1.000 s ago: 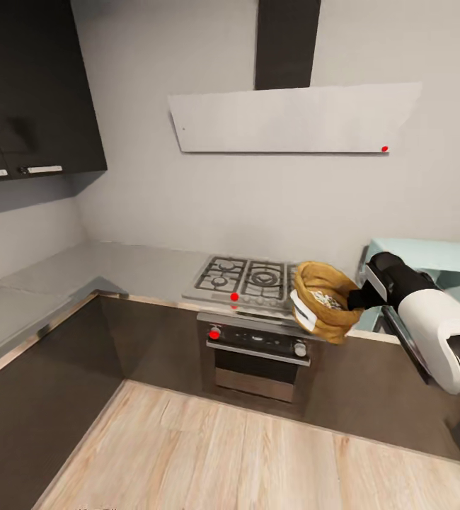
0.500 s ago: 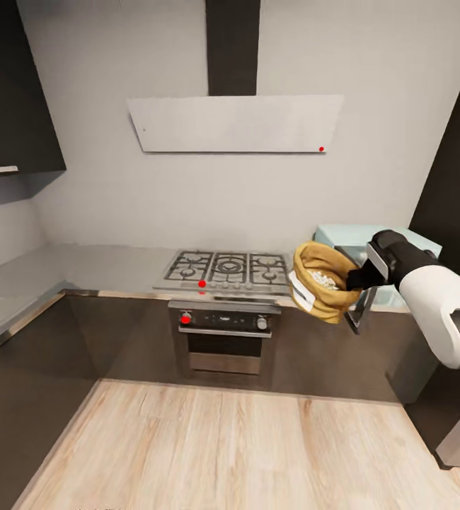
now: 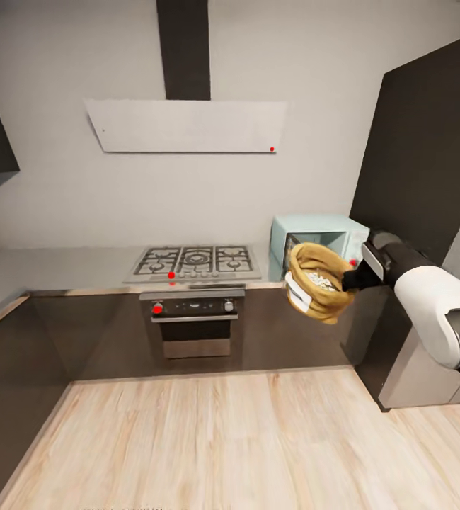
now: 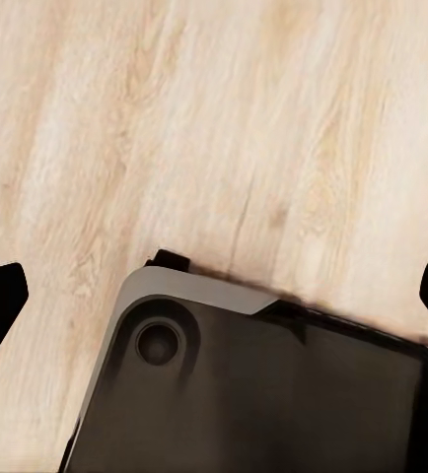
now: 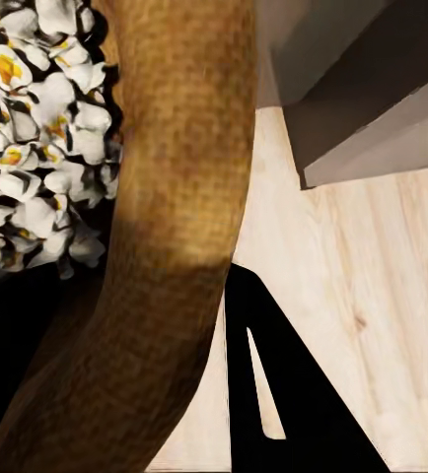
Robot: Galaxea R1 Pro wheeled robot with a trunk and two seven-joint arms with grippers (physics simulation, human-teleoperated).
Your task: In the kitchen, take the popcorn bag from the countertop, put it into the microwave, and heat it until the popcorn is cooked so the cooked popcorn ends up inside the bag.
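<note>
The tan popcorn bag [image 3: 318, 290] hangs in the air in front of the counter, my right gripper [image 3: 350, 278] shut on its rolled rim. White popcorn [image 3: 320, 279] lies heaped inside it. The right wrist view shows the bag's rim [image 5: 175, 197], puffed white-and-yellow popcorn [image 5: 36, 128] and one dark finger [image 5: 273, 394] below the rim. The mint-blue microwave [image 3: 322, 230] stands on the pale grey countertop [image 3: 60, 258] right behind the bag, which hides part of its front. My left gripper [image 4: 219, 294] is open, pointing down at the floor.
A gas hob [image 3: 194, 261] and a built-in oven [image 3: 193, 319] sit left of the microwave, under a white hood [image 3: 187, 125]. A tall dark-sided fridge [image 3: 428, 156] rises to the right. Wooden floor [image 3: 209, 439] spreads in front. My own base [image 4: 273, 384] lies below the left gripper.
The camera has swung to the right, so the hob slid left in the picture and the whole microwave and the tall fridge came into view. The bag stays in my right gripper.
</note>
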